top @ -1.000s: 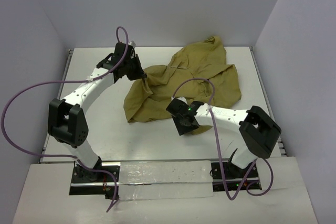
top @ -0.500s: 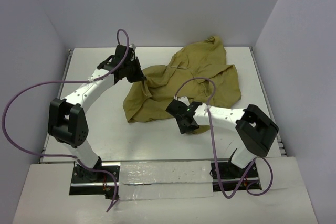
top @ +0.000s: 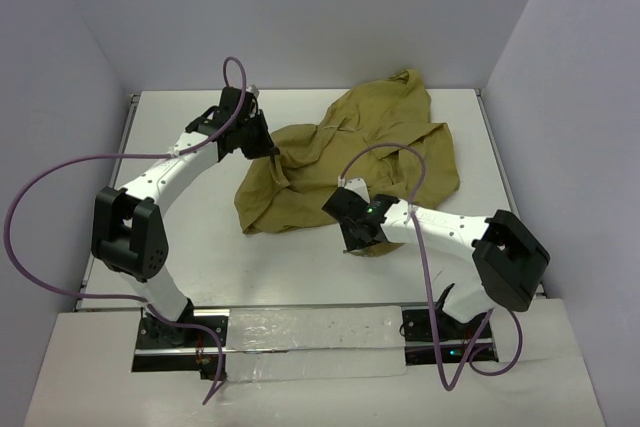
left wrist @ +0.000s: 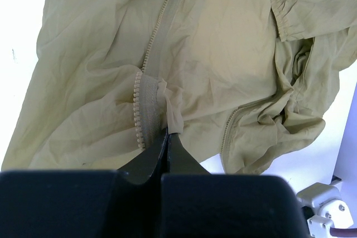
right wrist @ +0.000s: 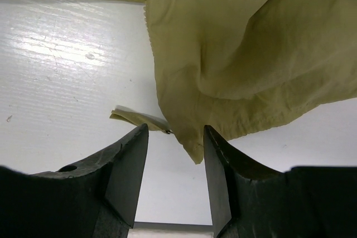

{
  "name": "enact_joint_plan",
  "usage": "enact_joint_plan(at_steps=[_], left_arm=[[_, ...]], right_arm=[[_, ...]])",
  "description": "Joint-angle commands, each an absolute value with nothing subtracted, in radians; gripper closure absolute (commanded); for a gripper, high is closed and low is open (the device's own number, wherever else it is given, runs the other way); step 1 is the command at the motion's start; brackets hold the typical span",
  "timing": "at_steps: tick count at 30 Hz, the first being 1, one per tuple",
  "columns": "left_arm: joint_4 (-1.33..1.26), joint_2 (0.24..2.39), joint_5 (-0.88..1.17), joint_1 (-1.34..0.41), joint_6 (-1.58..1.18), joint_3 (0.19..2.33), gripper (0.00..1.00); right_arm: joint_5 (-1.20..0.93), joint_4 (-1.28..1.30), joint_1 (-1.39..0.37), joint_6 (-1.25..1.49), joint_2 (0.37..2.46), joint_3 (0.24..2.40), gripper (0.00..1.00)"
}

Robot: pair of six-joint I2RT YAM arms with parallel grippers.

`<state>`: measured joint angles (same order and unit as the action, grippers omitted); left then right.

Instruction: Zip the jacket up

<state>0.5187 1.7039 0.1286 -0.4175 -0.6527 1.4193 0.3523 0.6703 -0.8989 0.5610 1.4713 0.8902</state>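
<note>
The olive-tan jacket lies crumpled across the middle and back right of the table. My left gripper is at the jacket's left edge, shut on a fold of cloth beside the pale zipper teeth; in the left wrist view the gripper pinches that fold. A second zipper row runs lower right. My right gripper is at the jacket's near edge, open. In the right wrist view the gripper has a pointed cloth corner hanging between its fingers, and a small flat tab lies by the left finger.
The white table has raised rails on the left and right sides. Purple cables loop over both arms. A white fitting shows at the lower right of the left wrist view.
My right arm's elbow has swung right and down while its gripper stayed at the jacket's near edge. The left gripper and the jacket have hardly moved.
</note>
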Motion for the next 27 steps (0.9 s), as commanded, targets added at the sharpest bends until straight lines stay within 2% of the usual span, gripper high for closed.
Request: enact_joint_plan(at_steps=[1, 4, 7, 12, 15, 16, 22, 27], left_arm=[[0.479, 1.679, 0.145, -0.423, -0.667, 1.422, 1.00], [0.482, 1.678, 0.145, -0.424, -0.666, 1.425, 1.00], [0.483, 1.673, 0.141, -0.426, -0.664, 1.423, 1.00], [0.485, 1.666, 0.138, -0.426, -0.663, 1.416, 1.00], [0.486, 1.656, 0.133, -0.426, -0.662, 1.413, 1.00], [0.487, 1.655, 0.131, -0.426, -0.661, 1.413, 1.00], [0.502, 1.658, 0.109, -0.426, -0.650, 1.427, 1.00], [0.506, 1.658, 0.094, -0.426, -0.644, 1.437, 1.00]], right_arm=[[0.388, 0.675, -0.902, 0.580, 1.468, 0.883, 0.48], [0.376, 0.651, -0.902, 0.583, 1.492, 0.859, 0.48], [0.358, 0.622, -0.903, 0.582, 1.521, 0.836, 0.60], [0.357, 0.609, -0.903, 0.577, 1.557, 0.834, 0.65], [0.369, 0.634, -0.902, 0.574, 1.532, 0.872, 0.93], [0.367, 0.651, -0.901, 0.570, 1.510, 0.889, 0.98], [0.279, 0.678, -0.874, 0.508, 1.355, 1.073, 1.00], [0.126, 0.592, -0.754, 0.494, 1.261, 1.158, 1.00]])
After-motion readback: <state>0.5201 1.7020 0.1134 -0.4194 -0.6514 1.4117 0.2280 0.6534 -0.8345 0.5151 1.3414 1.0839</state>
